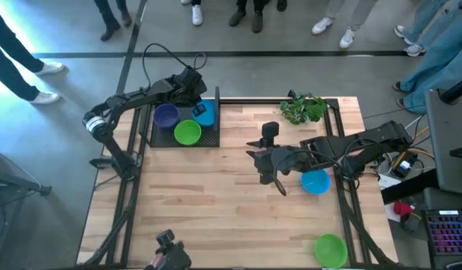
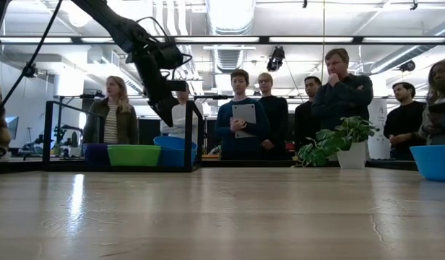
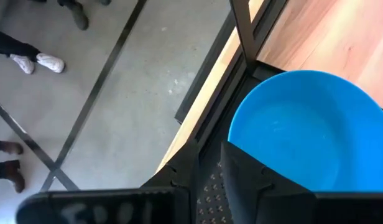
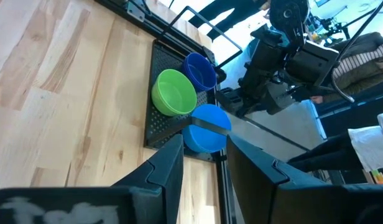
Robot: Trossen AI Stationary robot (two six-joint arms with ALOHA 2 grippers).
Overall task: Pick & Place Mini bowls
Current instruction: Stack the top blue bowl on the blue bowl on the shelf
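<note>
Five mini bowls show on or near the wooden table [image 1: 216, 202]. Three of them sit in the black tray [image 1: 157, 139] at the table's far left corner: a purple bowl [image 1: 166, 115] on the tray's outer side, a lime green bowl [image 1: 187, 133] at its near side, and a bright blue bowl [image 1: 204, 115] in its far inner corner, close to the tray's black rail. The green and purple bowls almost touch.

The left gripper [image 1: 198, 101] hangs over the tray, just above the far rim of that blue bowl. In the left wrist view its dark fingers [image 3: 241, 171] stand a little apart over the bowl's rim, with nothing clearly pinched between them; the bowl [image 3: 306, 127] rests in the tray below.

The right gripper [image 1: 257, 161] hovers over the middle of the table, pointing toward the tray. Its fingers [image 4: 163, 165] are spread with empty space between them, framing the three bowls in the distance.

A second blue bowl [image 1: 315, 181] lies on the table beside the right arm, near the right edge. Another lime green bowl [image 1: 330, 249] sits at the near right corner. A leafy plant sprig [image 1: 304, 109] stands at the far edge toward the right corner. Several people [image 2: 244, 115] stand in the room beyond the table's far edge.
</note>
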